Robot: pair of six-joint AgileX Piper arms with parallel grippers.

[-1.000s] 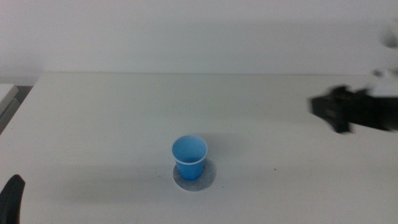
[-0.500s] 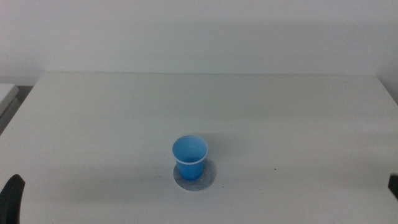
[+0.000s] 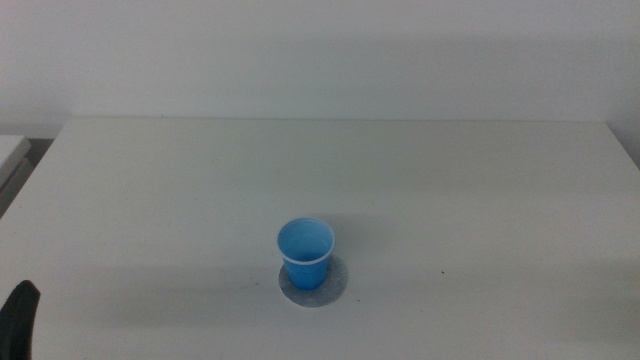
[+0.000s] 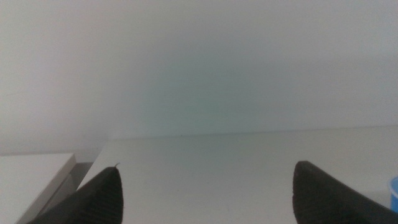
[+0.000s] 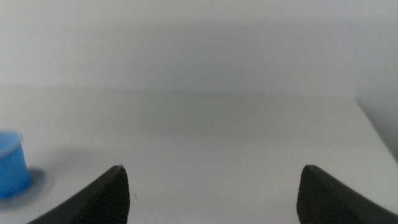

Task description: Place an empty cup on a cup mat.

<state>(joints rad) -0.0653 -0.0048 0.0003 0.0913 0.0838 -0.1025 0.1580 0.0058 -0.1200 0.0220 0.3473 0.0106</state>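
The blue cup [image 3: 305, 251] stands upright and empty on the grey cup mat [image 3: 335, 283] near the front middle of the table. It also shows in the right wrist view [image 5: 12, 163], with the mat [image 5: 38, 180] under it, and as a sliver in the left wrist view [image 4: 393, 191]. My left gripper [image 3: 20, 318] waits at the bottom left edge; its jaws stand wide apart with nothing between them [image 4: 208, 193]. My right gripper [image 5: 214, 193] is out of the middle view; its jaws stand wide apart and empty, away from the cup.
The white table [image 3: 400, 180] ends at a pale wall at the back. A lower white surface [image 3: 10, 150] lies beyond the table's left edge.
My right arm has pulled back to the right and out of the middle view. The cup stays on the mat. The left gripper has not moved.
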